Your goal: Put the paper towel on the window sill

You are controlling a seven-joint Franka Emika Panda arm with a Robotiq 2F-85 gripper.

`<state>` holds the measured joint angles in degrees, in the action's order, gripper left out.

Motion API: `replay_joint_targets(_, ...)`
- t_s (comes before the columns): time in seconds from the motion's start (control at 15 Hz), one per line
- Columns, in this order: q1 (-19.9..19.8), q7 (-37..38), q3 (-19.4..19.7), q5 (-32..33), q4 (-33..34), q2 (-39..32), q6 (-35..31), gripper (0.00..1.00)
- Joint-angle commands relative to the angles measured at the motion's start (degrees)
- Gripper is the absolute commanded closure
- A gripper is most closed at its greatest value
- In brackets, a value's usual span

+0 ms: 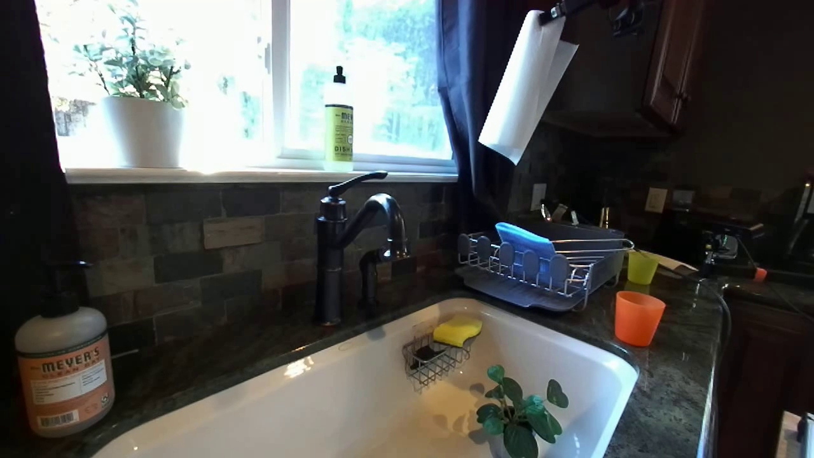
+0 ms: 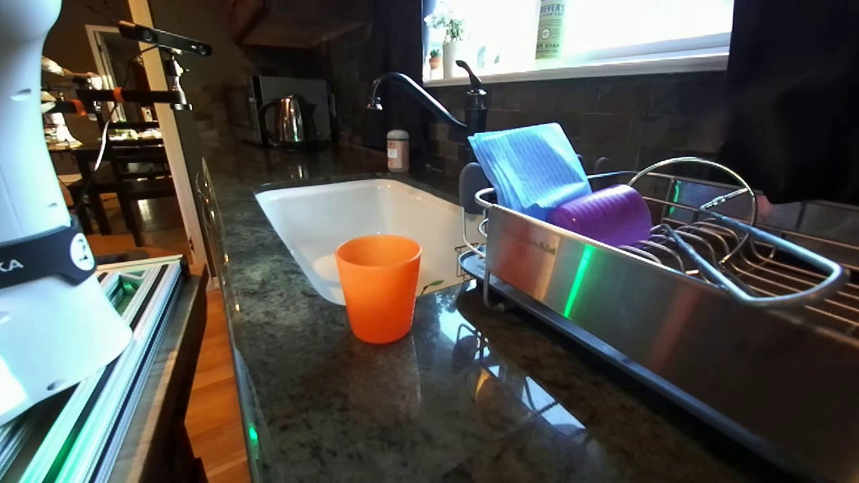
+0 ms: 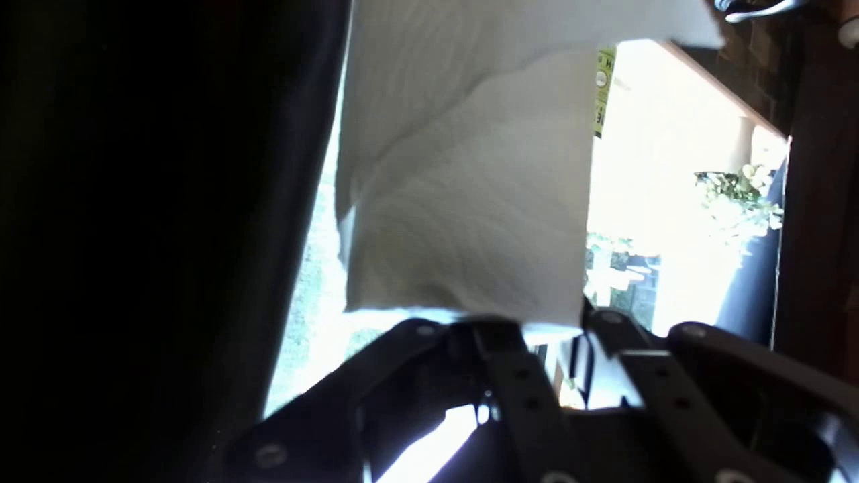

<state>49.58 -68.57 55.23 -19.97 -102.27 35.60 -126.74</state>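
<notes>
The paper towel (image 1: 523, 89) is a white roll with a loose sheet edge. It hangs tilted in the air in an exterior view, right of the window and in front of the dark curtain. My gripper (image 1: 552, 14) is shut on its top end. In the wrist view the paper towel (image 3: 470, 168) fills the middle, and its end is between the fingers of the gripper (image 3: 547, 322). The pale window sill (image 1: 254, 176) runs left of and below the roll, apart from it. The sill also shows in an exterior view (image 2: 577, 71), where roll and gripper are out of view.
A green-yellow bottle (image 1: 339, 133) and a white plant pot (image 1: 145, 132) stand on the sill. The dark curtain (image 1: 477, 95) hangs at its right end. Below are the faucet (image 1: 331, 254), a dish rack (image 1: 540, 267), an orange cup (image 1: 638, 319) and the sink (image 1: 286, 407).
</notes>
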Motion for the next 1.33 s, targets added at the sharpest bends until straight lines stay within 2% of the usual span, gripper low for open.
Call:
replay_joint_targets(0.0,8.7,-4.6,5.7,-7.2,6.8,-6.6,0.3,0.95)
replay_joint_targets(0.27,23.5,-3.1,18.2,-10.7,17.2,-15.6,3.0,0.95)
replay_joint_targets(0.47,35.2,0.8,29.7,-5.2,21.2,-21.7,-0.4,0.95)
replay_joint_targets(0.53,38.3,1.4,34.1,-4.8,22.3,-23.6,1.0,0.95)
replay_joint_targets(0.6,34.0,1.4,24.9,-2.1,18.3,-16.2,-1.5,0.81)
replay_joint_targets(0.73,37.1,3.5,27.9,0.7,19.8,-18.2,-2.0,0.81)
replay_joint_targets(0.8,37.5,0.6,32.3,-5.7,21.0,-23.2,-0.1,0.81)
replay_joint_targets(0.87,37.5,0.6,32.6,-5.7,21.2,-23.5,-0.1,0.95)
replay_joint_targets(1.07,40.8,1.4,35.2,-6.8,20.5,-21.8,-2.4,0.95)
replay_joint_targets(1.27,45.3,4.1,39.6,-5.5,21.5,-20.6,-1.5,0.95)
